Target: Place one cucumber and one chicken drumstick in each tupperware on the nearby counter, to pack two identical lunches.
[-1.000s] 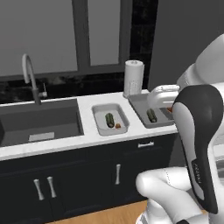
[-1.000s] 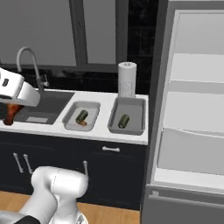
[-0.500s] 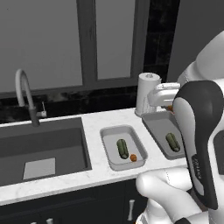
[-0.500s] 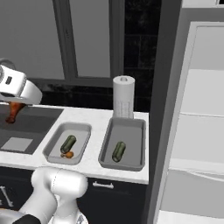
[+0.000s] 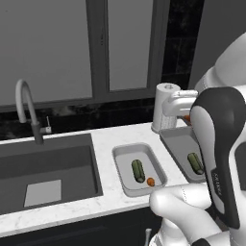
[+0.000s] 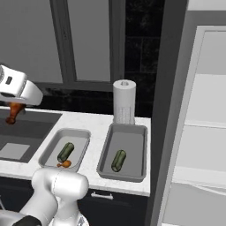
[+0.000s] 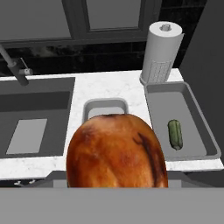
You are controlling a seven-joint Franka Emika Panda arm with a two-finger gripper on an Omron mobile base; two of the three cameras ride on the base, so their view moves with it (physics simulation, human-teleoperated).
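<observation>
End effector (image 6: 15, 110) pinches drumstick (image 7: 117, 151) above surface (image 5: 103, 139). Small tub (image 5: 126, 180) holds cucumber (image 5: 138, 170) and drumstick; large tray (image 6: 132, 132) holds one cucumber (image 6: 118, 160).

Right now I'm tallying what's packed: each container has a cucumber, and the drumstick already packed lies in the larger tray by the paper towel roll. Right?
Not quite. The packed drumstick lies in the smaller container, beside its cucumber, as the right base view shows. The larger tray by the paper towel roll holds only a cucumber.
</observation>
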